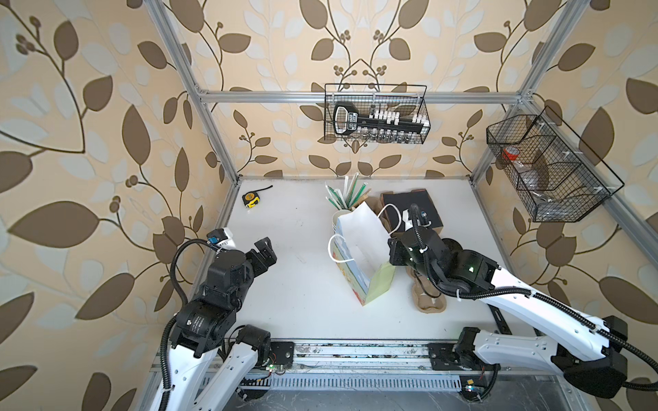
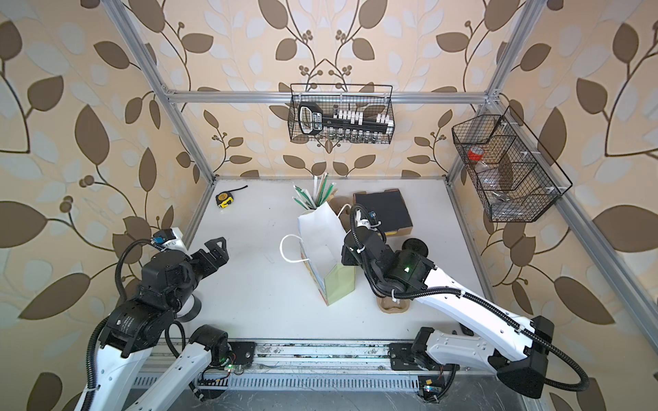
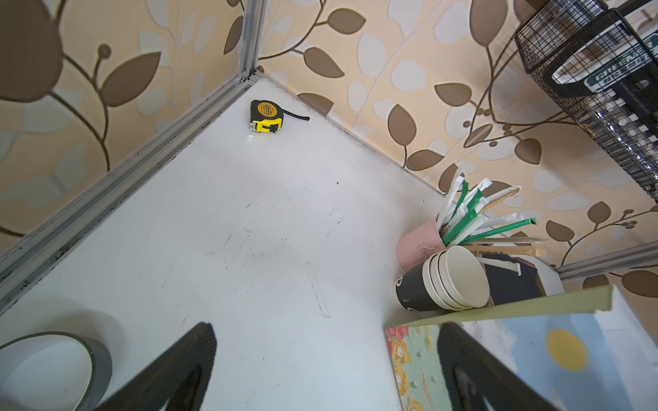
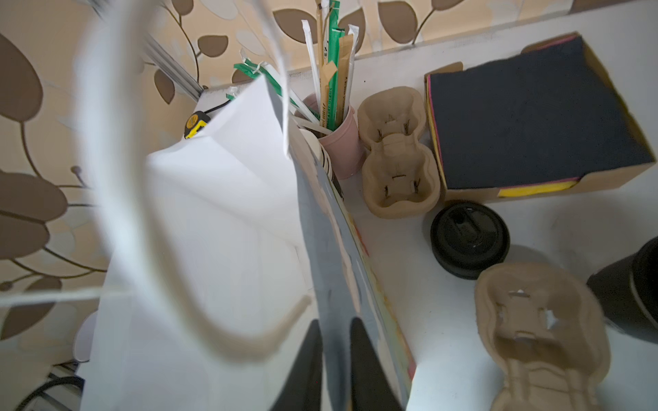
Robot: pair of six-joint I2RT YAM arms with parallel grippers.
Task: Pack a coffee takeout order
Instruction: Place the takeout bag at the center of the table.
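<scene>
Cup carrier (image 4: pixel 541 334) is lying flat on the table (image 1: pixel 302 284), just beside the upright paper bag (image 1: pixel 359 242). Black lid (image 4: pixel 470 240) is sitting between it and a second carrier (image 4: pixel 395 156). Black cup (image 4: pixel 633 288) is standing near, partly cut off in the right wrist view. Dark sheet (image 4: pixel 534 114) is lying in the cardboard box (image 4: pixel 470 195). Right gripper (image 4: pixel 335 320) is straddling the bag's wall, fingers nearly together; can't tell if it's pinching. Left gripper (image 3: pixel 327 325) is hanging spread wide, gripping nothing.

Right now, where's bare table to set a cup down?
Biggest free patch: between tape measure, left hand and paper bag. Also free: the near strip in front of the bag. Crowded: behind and right of the bag, with pink mug, cup stack, carriers, box, lid, right arm.
</scene>
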